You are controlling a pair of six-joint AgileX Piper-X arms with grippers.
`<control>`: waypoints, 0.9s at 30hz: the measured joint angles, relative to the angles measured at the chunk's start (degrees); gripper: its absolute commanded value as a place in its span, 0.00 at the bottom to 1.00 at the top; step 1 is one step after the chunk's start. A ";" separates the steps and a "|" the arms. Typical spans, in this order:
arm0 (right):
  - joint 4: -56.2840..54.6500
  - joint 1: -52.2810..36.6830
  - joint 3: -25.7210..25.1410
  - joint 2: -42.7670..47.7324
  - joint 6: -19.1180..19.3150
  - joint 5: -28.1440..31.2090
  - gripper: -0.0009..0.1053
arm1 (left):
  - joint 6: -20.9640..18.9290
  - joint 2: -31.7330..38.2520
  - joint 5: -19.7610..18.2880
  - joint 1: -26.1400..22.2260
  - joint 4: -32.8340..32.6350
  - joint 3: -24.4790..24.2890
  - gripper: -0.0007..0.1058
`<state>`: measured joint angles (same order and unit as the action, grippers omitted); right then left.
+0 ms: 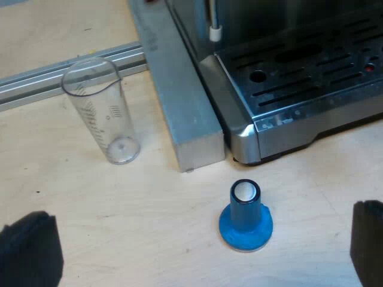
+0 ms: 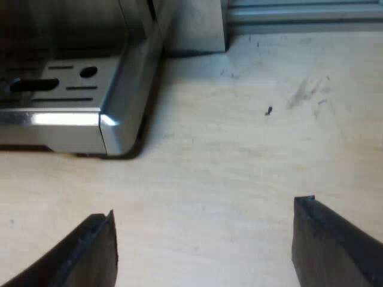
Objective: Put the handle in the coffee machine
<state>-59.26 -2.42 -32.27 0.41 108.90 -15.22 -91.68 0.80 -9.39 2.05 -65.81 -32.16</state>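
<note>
In the left wrist view, the left gripper (image 1: 198, 238) hangs over the pale wooden table (image 1: 149, 209) with its two black fingers (image 1: 30, 251) spread wide apart. They hold nothing and touch nothing. Below the gap between them a blue tamper (image 1: 245, 218) stands on its broad base with its white-capped end pointing up, clear of both fingers. Beyond the tamper is the corner of the espresso machine (image 1: 251, 128), with its slotted drip tray (image 1: 311, 69) showing (a thin tube with a white tip (image 1: 214, 33) hangs above the tray's edge). A long grey metal block (image 1: 179, 101) lies against the machine's side. On the far side of that block a clear measuring glass (image 1: 102, 113) stands upright on the table, close to the block but not touching it. Behind the glass runs an aluminium rail (image 1: 36, 81).

In the right wrist view, the right gripper (image 2: 206, 242) is also opened wide, its fingers (image 2: 90, 254) far apart over bare wood, gripping nothing and in contact with nothing. Ahead of it is another corner of the espresso machine (image 2: 114, 128), a bright metal edge with part of the drip tray (image 2: 60, 75) above it. The machine is well apart from the fingertips. A grey metal block (image 2: 197, 27) and a rail (image 2: 299, 15) lie beyond the machine's corner.
</note>
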 measured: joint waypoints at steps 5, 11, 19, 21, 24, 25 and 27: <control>0.00 0.00 1.45 0.00 0.00 0.00 0.60 | 0.31 0.00 -0.14 0.00 0.15 0.00 1.00; 0.00 0.00 2.56 -0.10 0.19 0.09 0.60 | 0.31 0.00 -0.24 0.00 2.11 0.80 1.00; 0.00 0.00 2.56 -0.10 0.19 0.09 0.60 | 0.31 0.00 -0.24 0.00 2.11 0.77 1.00; 0.00 0.00 2.56 -0.10 0.19 0.09 0.60 | 0.31 0.00 -0.24 0.00 2.11 0.77 1.00; 0.00 0.00 2.56 -0.10 0.19 0.09 0.60 | 0.31 0.00 -0.24 0.00 2.11 0.77 1.00; 0.00 0.00 2.56 -0.10 0.19 0.09 0.60 | 0.31 0.00 -0.24 0.00 2.11 0.77 1.00; 0.00 0.00 2.56 -0.10 0.19 0.09 0.60 | 0.31 0.00 -0.24 0.00 2.11 0.77 1.00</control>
<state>-59.26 -2.42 -29.71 0.30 109.08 -15.12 -91.37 0.80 -9.63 2.05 -63.71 -31.38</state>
